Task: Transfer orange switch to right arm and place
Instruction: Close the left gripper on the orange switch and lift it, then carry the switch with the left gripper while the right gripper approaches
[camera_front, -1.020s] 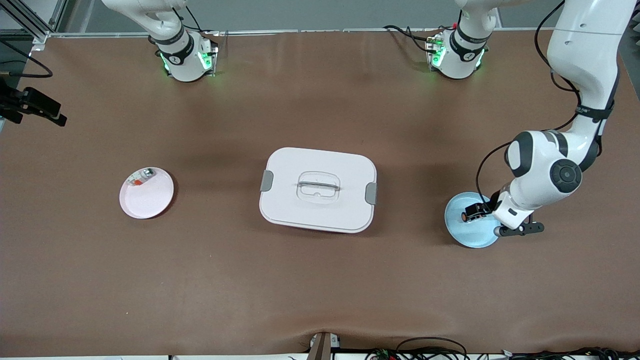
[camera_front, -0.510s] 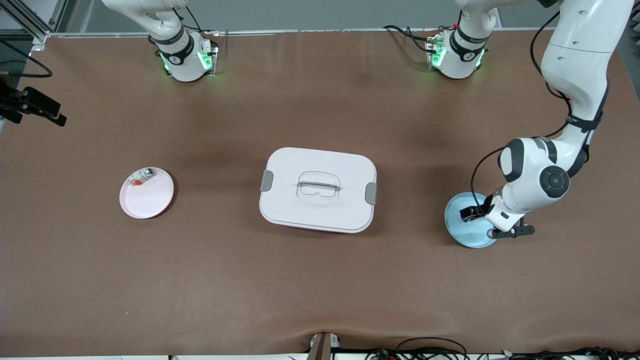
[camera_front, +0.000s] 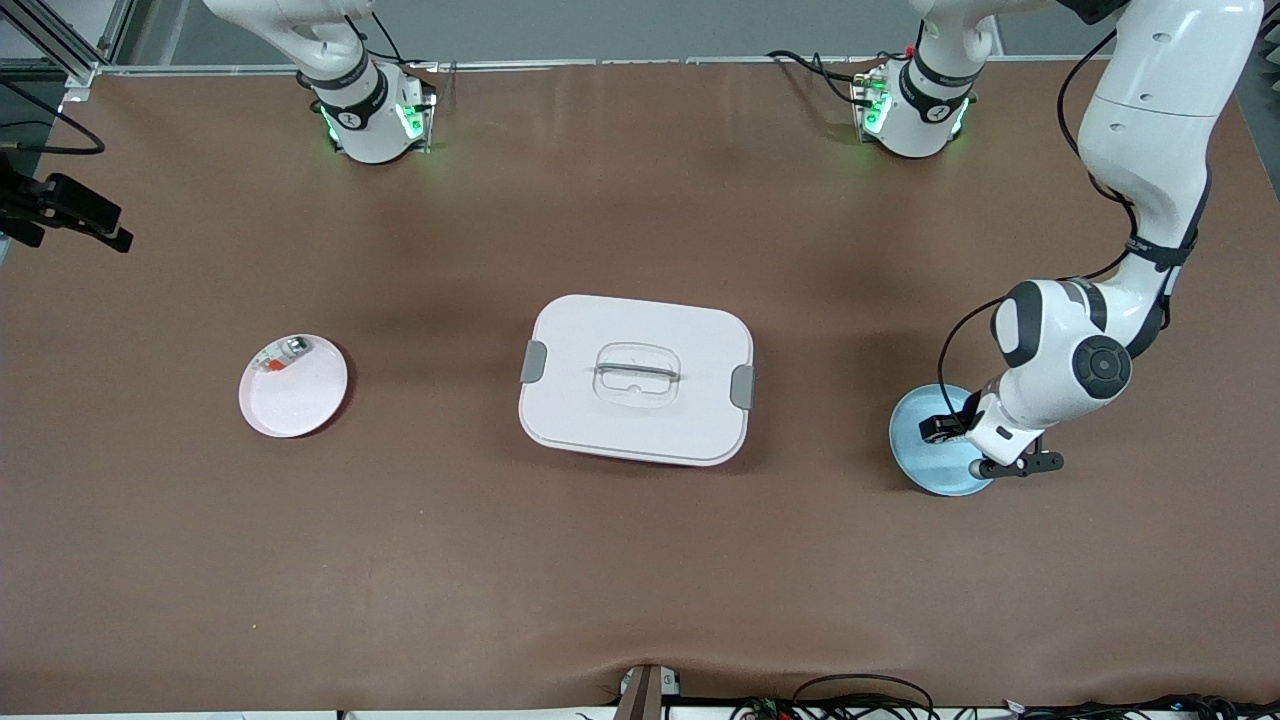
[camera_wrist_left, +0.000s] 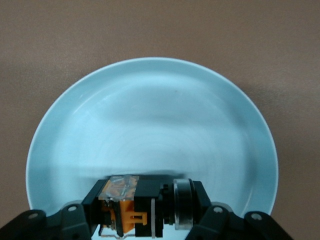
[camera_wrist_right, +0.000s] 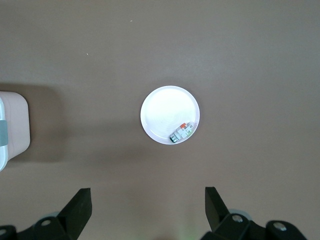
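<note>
— While the left arm bends down at its own end of the table, where is its black two-finger gripper (camera_wrist_left: 150, 220)?

— The left gripper is low over the round light-blue plate (camera_front: 918, 462), which lies toward the left arm's end of the table. From the left wrist view, the two fingers stand on either side of the small black switch with orange parts (camera_wrist_left: 145, 207).

— Are the fingers closed on it?

— They are drawn in against both ends of the orange switch, so the gripper is clamping it. The switch lies on its side between them, with the orange parts and a strip of clear tape toward one finger (camera_wrist_left: 92, 202) and a silver ring toward the other.

— Is the switch lifted from the plate?

— That I cannot tell. It is inside the plate's rim, near the middle, but whether it touches the surface is not visible.

— And the right arm (camera_front: 310, 50)?

— It waits. In the front view only its base, lower links and gripper appear. The right gripper (camera_wrist_right: 145, 210) is high above the table with its fingers spread wide apart, holding nothing.

— What lies under it?

— A round pale-pink plate (camera_front: 300, 400), toward the right arm's end of the table. On it, near the rim, lies a small clear-whitish piece with red-orange and silver bits (camera_front: 280, 355).

— Anything between the two plates?

— Yes, a white rectangular plastic box with grey side clips and a clear handle in the lid (camera_front: 636, 379), in the middle of the brown table (camera_front: 600, 580), well apart from both plates.
</note>
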